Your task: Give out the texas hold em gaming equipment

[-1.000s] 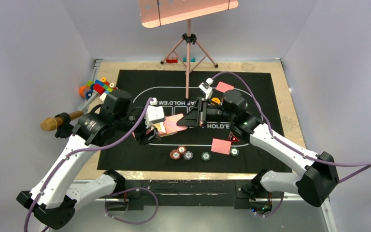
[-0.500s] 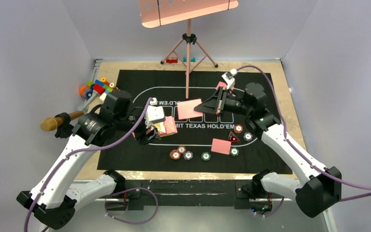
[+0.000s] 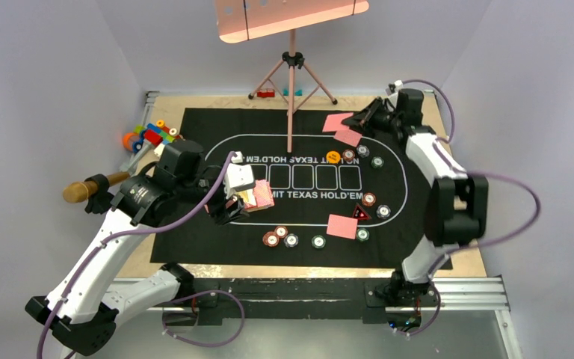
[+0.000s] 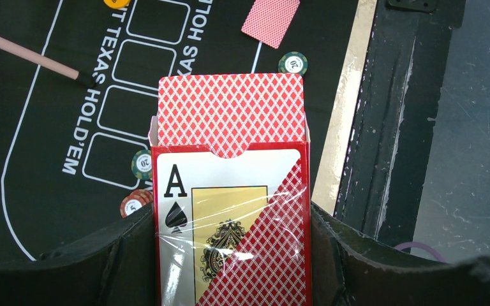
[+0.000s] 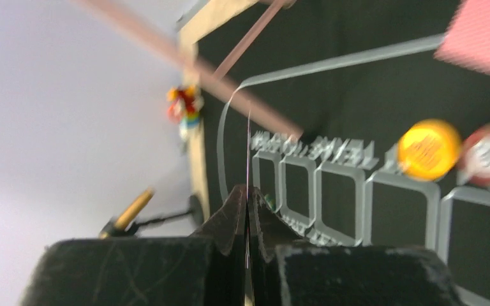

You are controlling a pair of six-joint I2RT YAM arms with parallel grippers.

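One playing card (image 3: 336,122) is pinched by its edge in the right tool (image 5: 248,207); so thin a hold could drop it early. Left tool (image 4: 230,261) clamps the open card box (image 4: 230,204).

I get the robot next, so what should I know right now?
Left gripper: shut on the card box, above the mat.
Right gripper: shut on the held card, at the mat's far right.
Done: far card, orange button and far chips laid out; near card, triangle and near chips too.
Left: probably set the held card by the far card, then deal more from the box.
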